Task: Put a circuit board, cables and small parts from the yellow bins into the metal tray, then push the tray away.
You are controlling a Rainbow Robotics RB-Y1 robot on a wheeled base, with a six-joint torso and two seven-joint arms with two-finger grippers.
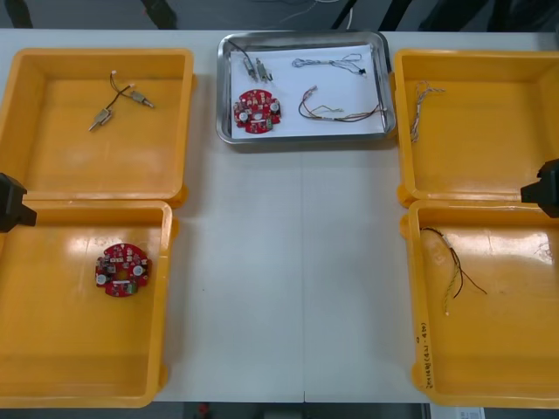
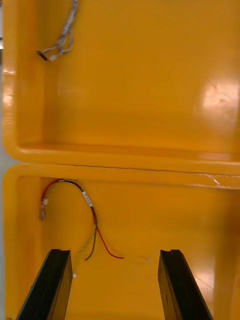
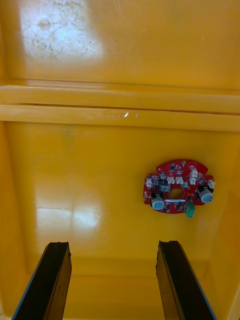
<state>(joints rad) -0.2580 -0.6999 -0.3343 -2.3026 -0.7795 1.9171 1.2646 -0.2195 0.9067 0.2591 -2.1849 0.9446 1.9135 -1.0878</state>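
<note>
Round red circuit board point(image 3: 177, 187) — judged light, stiff, fragile — is found just beyond the left gripper point(image 3: 114, 245), jaws wide; its rim is best pinched. Right gripper point(image 2: 115, 252), jaws wide, is moving over a yellow bin point(image 2: 165, 220).

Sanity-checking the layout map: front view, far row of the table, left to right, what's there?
far-left yellow bin with small metal parts → metal tray → far-right yellow bin with a twisted cable

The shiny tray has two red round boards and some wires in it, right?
Not quite. The metal tray holds just one red circuit board, along with cables and small metal parts, as the front view shows. The other board lies in a yellow bin on the left.
</note>
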